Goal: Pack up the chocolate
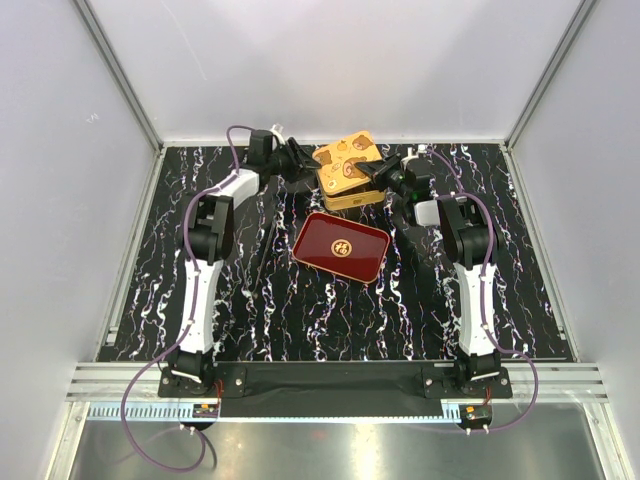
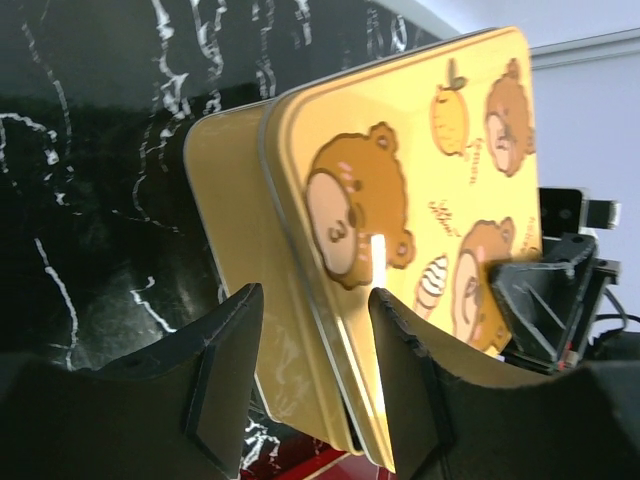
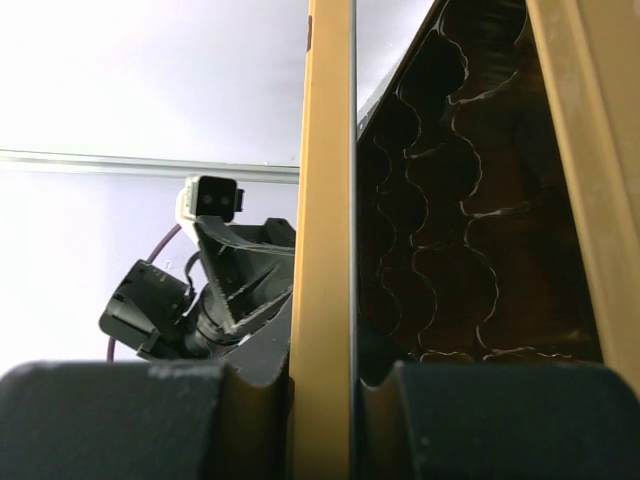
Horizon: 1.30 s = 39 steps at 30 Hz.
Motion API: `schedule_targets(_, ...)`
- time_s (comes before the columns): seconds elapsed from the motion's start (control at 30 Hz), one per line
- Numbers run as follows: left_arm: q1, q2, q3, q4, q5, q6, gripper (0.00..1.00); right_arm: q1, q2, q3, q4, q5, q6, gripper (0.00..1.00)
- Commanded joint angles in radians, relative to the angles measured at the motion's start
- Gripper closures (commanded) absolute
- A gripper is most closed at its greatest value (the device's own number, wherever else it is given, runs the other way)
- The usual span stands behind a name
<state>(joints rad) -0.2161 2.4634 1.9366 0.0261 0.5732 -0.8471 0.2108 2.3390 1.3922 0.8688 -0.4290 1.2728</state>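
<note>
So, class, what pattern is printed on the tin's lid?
Cartoon brown bears on yellow-gold lid; best in the left wrist view.

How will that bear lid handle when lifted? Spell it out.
The lid looks like thin sheet metal, so it is probably stiff and light. Its glossy print suggests it could slip. The right gripper pinches only its thin edge, so it may swing or twist.

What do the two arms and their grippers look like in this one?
The left arm and right arm have white link shells with black joints and black bases. A purple cable loops out at each base and runs up the arm. The left gripper and right gripper are black, with flat, matte, wedge-shaped fingers. No markings are readable.
</note>
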Motion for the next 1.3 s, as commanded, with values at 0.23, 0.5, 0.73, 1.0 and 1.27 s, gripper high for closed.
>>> schedule_targets(0.23,-0.009,0.046,0.041,0.075,0.044,-0.040,0.51,0.002,0.002,-0.016,0.047,0.012,-0.007,0.95)
schedule_targets(0.5,-0.011,0.060,0.053,0.061,0.042,-0.046,0.55,-0.008,-0.026,-0.028,0.001,0.007,-0.038,0.67)
schedule_targets(0.73,-0.011,0.065,0.067,0.040,0.033,-0.038,0.56,-0.031,-0.063,-0.058,-0.045,0.012,-0.069,0.57)
schedule_targets(1.0,-0.011,0.068,0.076,0.024,0.027,-0.032,0.56,-0.073,-0.095,-0.090,-0.071,0.007,-0.076,0.55)
schedule_targets(1.27,-0.011,0.069,0.081,0.011,0.024,-0.024,0.56,-0.103,-0.144,-0.133,-0.117,0.006,-0.096,0.54)
